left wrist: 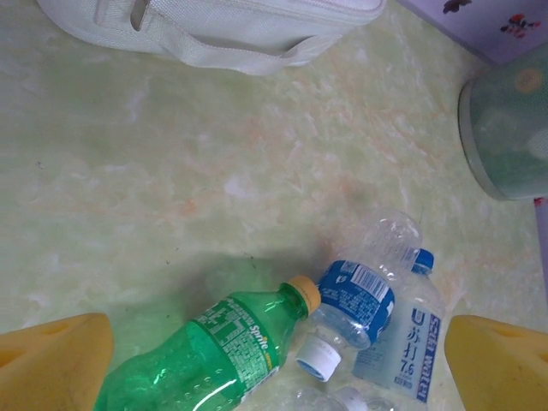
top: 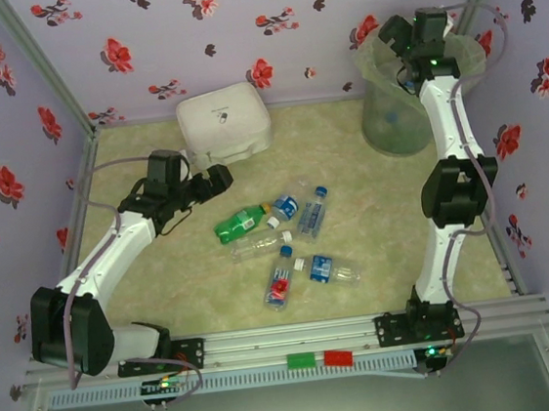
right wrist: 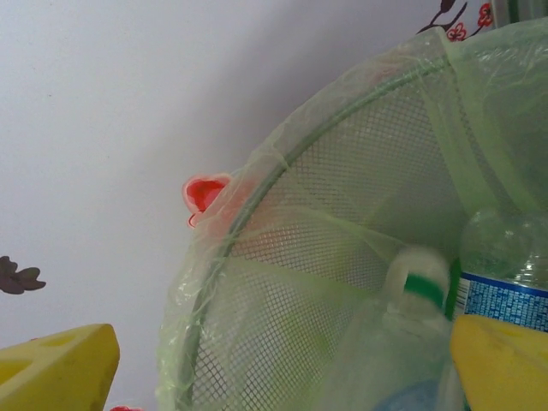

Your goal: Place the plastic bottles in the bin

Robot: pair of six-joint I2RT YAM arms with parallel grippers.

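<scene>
Your left gripper (left wrist: 278, 364) gapes wide over a ribbed green plastic bottle (left wrist: 205, 360) lying among clear blue-labelled bottles (left wrist: 360, 295) on the marbled table (top: 374, 215). Your right gripper (right wrist: 278, 368), equally spread, hangs over the round, bag-lined mesh bin (top: 384, 125).

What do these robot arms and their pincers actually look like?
The left arm and right arm are white tubes linked by bulky black joints, with thin grey cables looping alongside. The left pincer and right pincer are black, tipped with yellow fingers.
</scene>
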